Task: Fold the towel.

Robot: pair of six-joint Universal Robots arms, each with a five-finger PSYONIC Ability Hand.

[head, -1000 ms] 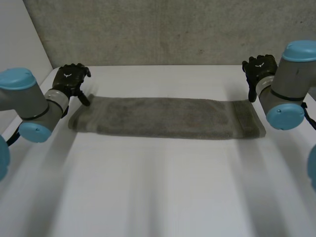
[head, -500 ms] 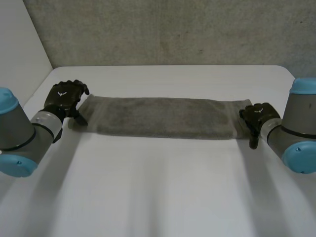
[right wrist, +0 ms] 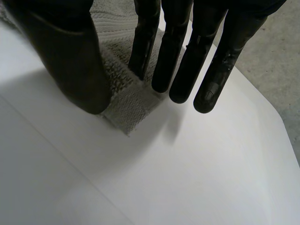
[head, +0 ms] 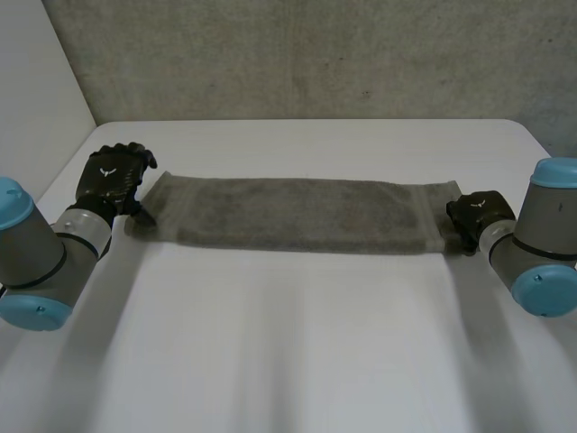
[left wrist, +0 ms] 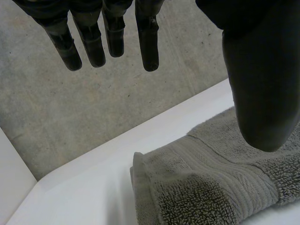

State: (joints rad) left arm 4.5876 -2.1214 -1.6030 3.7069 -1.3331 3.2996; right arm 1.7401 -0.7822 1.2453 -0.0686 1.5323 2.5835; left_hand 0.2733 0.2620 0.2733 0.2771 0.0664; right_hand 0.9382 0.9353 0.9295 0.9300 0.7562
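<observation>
Right hand has dropped to the towel's (head: 297, 213) right end; left hand is still above the left end, wide, gripping nothing; grasps likely next.

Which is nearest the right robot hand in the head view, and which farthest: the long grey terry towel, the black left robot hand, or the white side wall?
1. Long grey terry towel: its right end is at the right robot hand.
2. Black left robot hand: at the towel's far, left end.
3. White side wall: beyond that hand, at the left.
</observation>
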